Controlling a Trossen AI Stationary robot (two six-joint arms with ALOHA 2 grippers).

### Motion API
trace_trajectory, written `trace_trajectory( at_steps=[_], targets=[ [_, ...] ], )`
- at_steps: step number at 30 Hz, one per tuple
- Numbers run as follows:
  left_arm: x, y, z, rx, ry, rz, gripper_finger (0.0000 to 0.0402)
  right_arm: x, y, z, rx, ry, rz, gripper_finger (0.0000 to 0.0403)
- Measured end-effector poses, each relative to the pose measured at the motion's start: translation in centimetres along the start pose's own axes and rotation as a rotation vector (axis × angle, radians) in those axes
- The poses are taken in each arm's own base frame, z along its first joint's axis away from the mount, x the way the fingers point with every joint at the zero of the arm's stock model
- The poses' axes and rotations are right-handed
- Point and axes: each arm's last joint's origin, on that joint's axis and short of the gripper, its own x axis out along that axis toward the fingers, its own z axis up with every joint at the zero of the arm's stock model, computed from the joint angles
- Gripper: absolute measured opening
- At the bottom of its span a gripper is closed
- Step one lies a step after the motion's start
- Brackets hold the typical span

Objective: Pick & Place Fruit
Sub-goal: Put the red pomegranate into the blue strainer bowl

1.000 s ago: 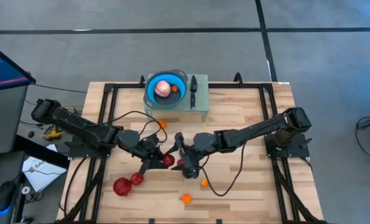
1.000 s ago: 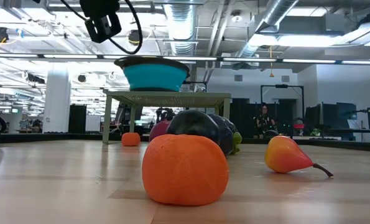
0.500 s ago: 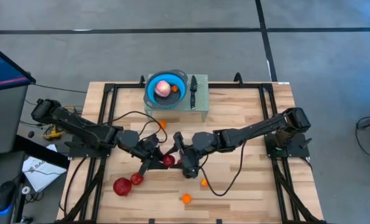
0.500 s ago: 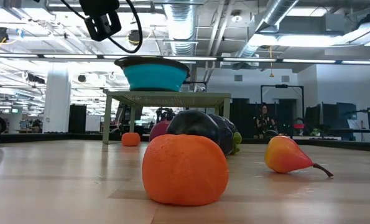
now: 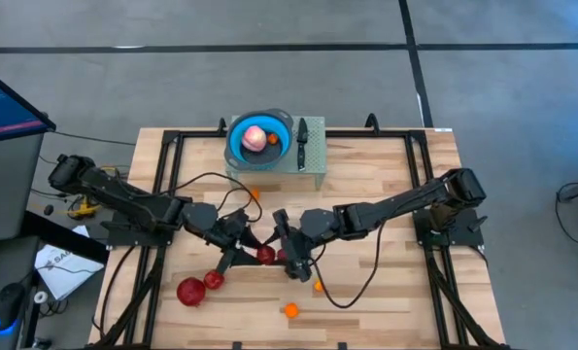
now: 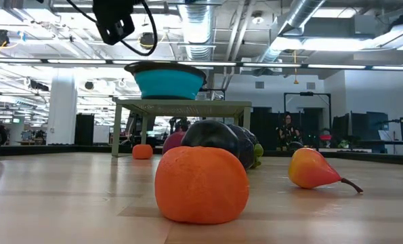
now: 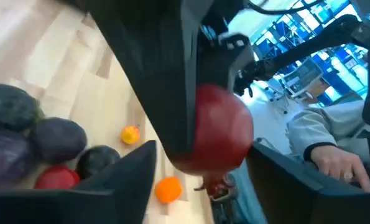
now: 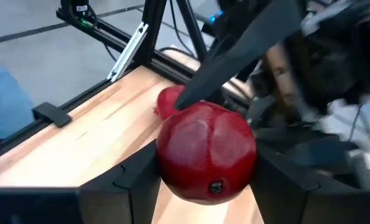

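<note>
The right gripper point(image 5: 281, 255) pinches the red apple point(image 8: 206, 151) between its fingers above mid-table, with the left gripper point(image 5: 250, 255) just beside it, its fingers also against that apple, and the blue bowl point(image 5: 259, 140) lies well beyond both on its raised stand

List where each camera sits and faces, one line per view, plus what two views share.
High view: overhead, looking straight down; both arms show, left hand and right hand flanking a red apple.
Low view: tabletop height, looking level past an orange fruit; arm part overhead.
Left wrist view: on the left arm, facing the red apple past its hand.
Right wrist view: same, from the right arm.
Both wrist views share the red apple.
</note>
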Motion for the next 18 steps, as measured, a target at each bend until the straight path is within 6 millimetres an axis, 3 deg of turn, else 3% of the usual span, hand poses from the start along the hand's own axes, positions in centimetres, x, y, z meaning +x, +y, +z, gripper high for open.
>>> trace_trajectory(
  at_steps=[4,9,13,18],
  targets=[
    [-0.2,0.8,0.6,0.118,-0.02,0.028,0.03,0.1,0.6,-1.8,0.096,0.048,0.031,0.0211],
    [-0.9,0.5,1.2,0.456,-0.078,0.09,0.0329,0.0,1.0,-5.7,0.275,0.044,0.083,0.0198],
    [-1.0,-0.6,0.8,0.734,-0.122,0.193,0.0325,-0.9,0.1,-8.4,0.439,-0.102,0.138,0.0202],
    [-0.9,-3.5,-0.6,0.977,-0.19,0.297,0.032,-3.2,-2.0,-10.3,0.579,-0.38,0.165,0.0214]
  ],
)
